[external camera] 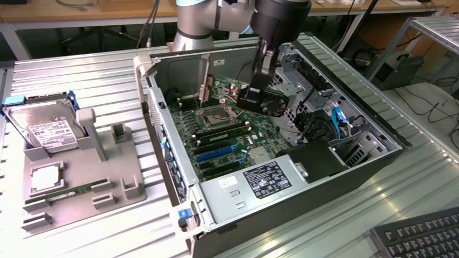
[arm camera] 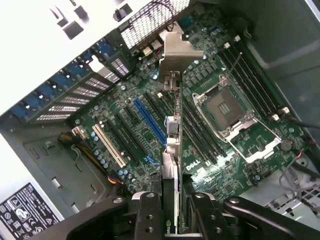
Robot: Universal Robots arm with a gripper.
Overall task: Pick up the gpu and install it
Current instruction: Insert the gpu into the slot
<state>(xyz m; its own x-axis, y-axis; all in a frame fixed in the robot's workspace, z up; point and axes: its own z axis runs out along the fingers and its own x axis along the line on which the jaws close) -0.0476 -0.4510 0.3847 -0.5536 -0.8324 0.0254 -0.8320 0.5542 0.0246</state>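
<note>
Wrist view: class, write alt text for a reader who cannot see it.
The gripper clamps the gpu, seen edge-on, over a green motherboard inside an open computer case. An empty CPU socket lies on one side of the card, a blue slot on the other.

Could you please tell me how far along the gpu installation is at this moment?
Done: the gpu is picked up, clamped edge-on between the gripper's fingers. In hand: it hangs inside the open case above the motherboard. Left: seating it; it does not look pressed into any slot, and the blue slot lies bare.
</note>
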